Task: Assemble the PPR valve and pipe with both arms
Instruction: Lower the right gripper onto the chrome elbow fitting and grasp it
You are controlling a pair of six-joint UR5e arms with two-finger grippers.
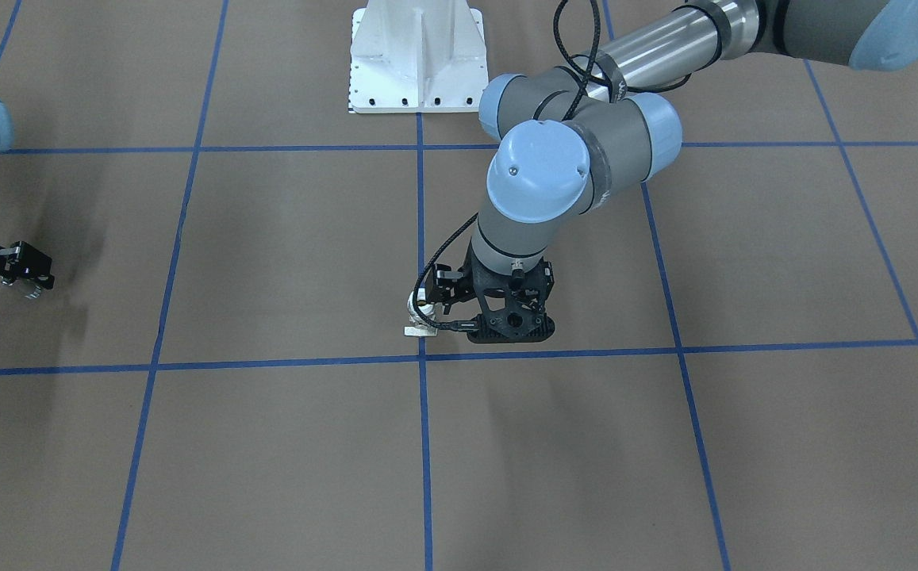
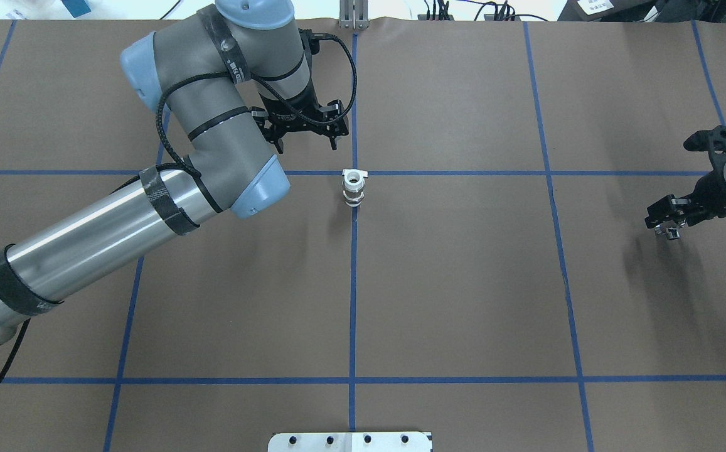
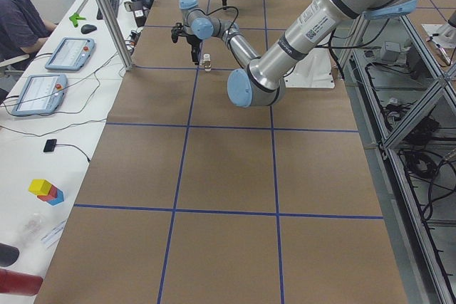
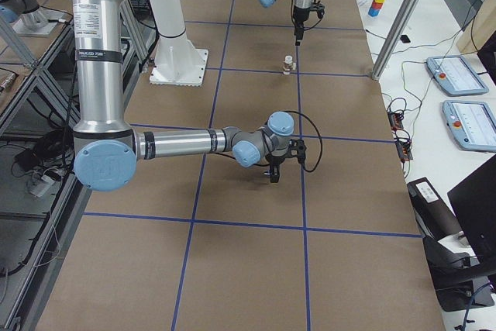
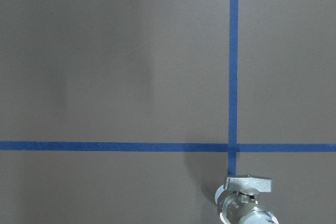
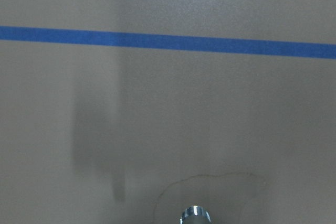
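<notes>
The PPR valve [image 2: 353, 188], white with metal bands and a silver lever handle, stands free on the brown table at a crossing of blue tape lines. It also shows in the front view [image 1: 416, 315] and at the bottom of the left wrist view [image 5: 244, 203]. My left gripper [image 1: 510, 331] points down beside the valve, apart from it, and its jaws stand wide open. It shows plainly beside the wrist in the overhead view [image 2: 303, 129]. My right gripper [image 2: 670, 225] hangs far off at the table's side, with a small silver part [image 6: 195, 214] at its tip. No separate pipe shows.
The white bolted pedestal [image 1: 417, 59] stands at the robot's side of the table. Blue tape lines [image 2: 352, 282] divide the brown surface into squares. Operator desks with tablets [image 3: 68, 53] and coloured blocks [image 3: 45, 190] run along the far side, behind aluminium posts.
</notes>
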